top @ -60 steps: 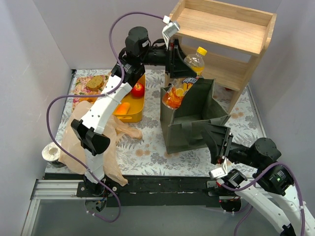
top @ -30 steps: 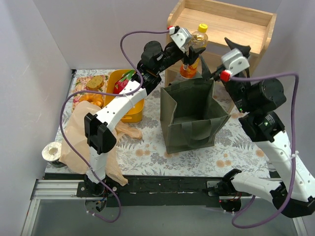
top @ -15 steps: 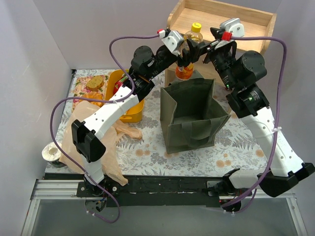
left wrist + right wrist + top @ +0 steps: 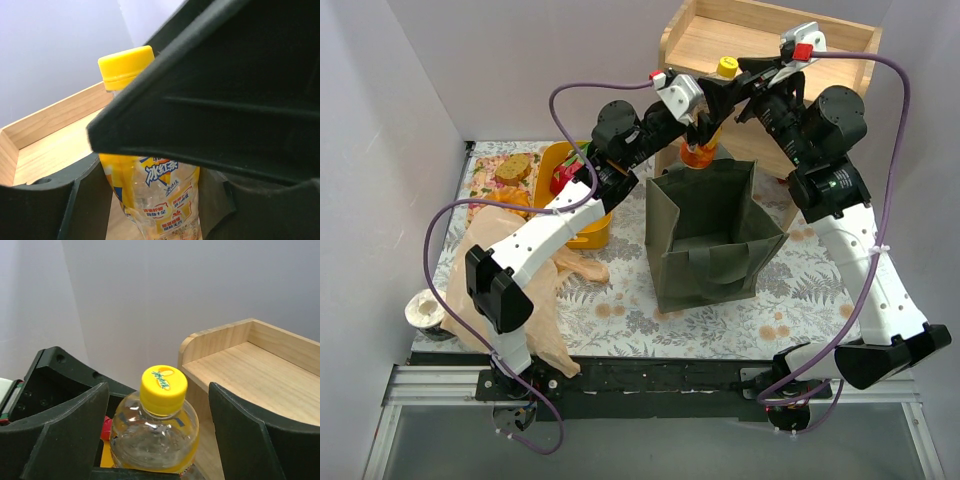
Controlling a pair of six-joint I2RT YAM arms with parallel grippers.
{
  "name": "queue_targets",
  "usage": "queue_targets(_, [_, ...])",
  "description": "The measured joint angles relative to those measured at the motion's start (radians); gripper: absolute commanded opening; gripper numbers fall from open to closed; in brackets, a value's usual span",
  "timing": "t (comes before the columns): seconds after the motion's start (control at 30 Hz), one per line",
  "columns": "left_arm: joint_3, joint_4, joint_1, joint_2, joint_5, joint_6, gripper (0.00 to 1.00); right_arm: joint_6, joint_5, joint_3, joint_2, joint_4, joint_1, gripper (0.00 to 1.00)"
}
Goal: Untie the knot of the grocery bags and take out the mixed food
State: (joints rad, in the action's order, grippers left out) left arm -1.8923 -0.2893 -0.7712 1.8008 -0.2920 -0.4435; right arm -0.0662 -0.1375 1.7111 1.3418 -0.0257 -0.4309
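My left gripper [image 4: 704,118] is shut on the orange bottle [image 4: 700,150] and holds it upright above the far edge of the green tote [image 4: 705,235]. In the left wrist view the bottle's label [image 4: 160,195] sits between my fingers [image 4: 87,200]. My right gripper [image 4: 752,86] is open, with its fingers [image 4: 75,440] on either side of the yellow cap [image 4: 163,384], not touching. The tan plastic bag [image 4: 510,290] lies slack at the left; I cannot make out a knot. A bread slice [image 4: 515,167] lies on the mat, and red produce [image 4: 563,176] lies in the yellow bin [image 4: 590,232].
A wooden shelf [image 4: 790,45] stands at the back right, just behind the bottle and both grippers. A roll of tape [image 4: 423,310] sits at the table's left front edge. The tote stands open in the middle of the floral table cover.
My right arm swung up from the front right to the bottle, and its open fingers now flank the cap. My left gripper raised the bottle slightly toward the shelf.
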Motion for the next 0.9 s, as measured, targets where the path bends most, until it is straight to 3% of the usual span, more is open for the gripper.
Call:
queue_targets(0.23, [0.029,-0.004,-0.021,-0.001,-0.004,0.072,0.0,-0.043,-0.062,-0.005,-0.002,0.033,0.017,0.86])
queue_targets(0.5, [0.106,-0.088,-0.045,-0.017,0.087,0.161,0.0,-0.055,-0.067,-0.013,-0.01,0.073,0.024,0.86])
queue_targets(0.9, [0.191,-0.145,-0.058,-0.059,0.144,0.199,0.0,-0.103,-0.158,-0.034,-0.018,0.124,0.05,0.85])
